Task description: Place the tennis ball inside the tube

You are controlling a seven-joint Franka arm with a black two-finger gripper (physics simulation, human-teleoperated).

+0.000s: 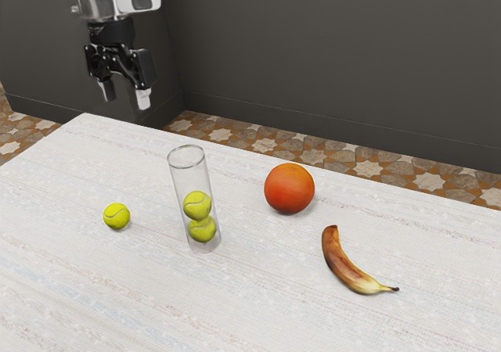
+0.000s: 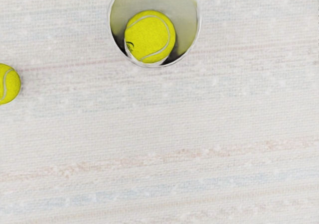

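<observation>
My gripper (image 1: 125, 99) hangs high over the table's far left part in the exterior view, open, with nothing between its fingers. A loose yellow tennis ball (image 1: 117, 216) lies on the table, to the exterior view's left of the clear tube (image 1: 188, 164). The tube stands upright with two tennis balls (image 1: 197, 205) stacked inside it. From above, the wrist view has the round mouth of the tube (image 2: 195, 40) with a ball (image 2: 148, 37) down in it, and the loose tennis ball (image 2: 8, 84) apart from it.
An orange ball-shaped fruit (image 1: 289, 188) rests to the exterior view's right of the tube. A browned banana (image 1: 346, 270) lies in front of it, nearer that view's lower right. All stand on a whitish table (image 1: 258, 305); a dark wall rises behind.
</observation>
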